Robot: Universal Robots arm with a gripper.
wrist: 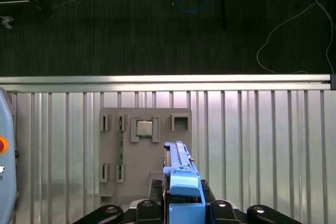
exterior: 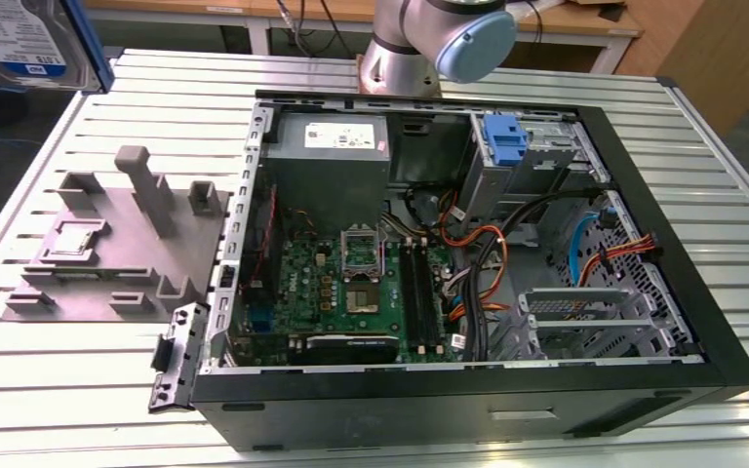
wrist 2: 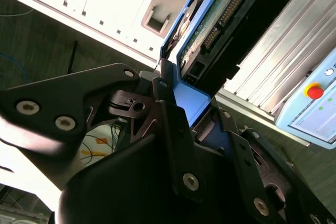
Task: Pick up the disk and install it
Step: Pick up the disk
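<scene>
Slatted metal table (exterior: 75, 390) below; close up in the second wrist view, the gripper (wrist 2: 191, 103) has its fingers (wrist 2: 168, 114) clamped tight on the blue carrier end of the disk (wrist 2: 210, 19), held aloft over the grey fixture (exterior: 114, 244). I'd judge it stiff, fairly heavy and shock-sensitive, with the circuit board bare on one face, so the plastic frame's edges are the place to grip, though smooth plastic may slip. Farther off sits the open case (exterior: 479, 244); the exterior view's edge cuts the disk off, and the linkage hides the pad contact.

Exterior view high overhead, wrist views hugging disk (wrist: 181, 181)
</scene>
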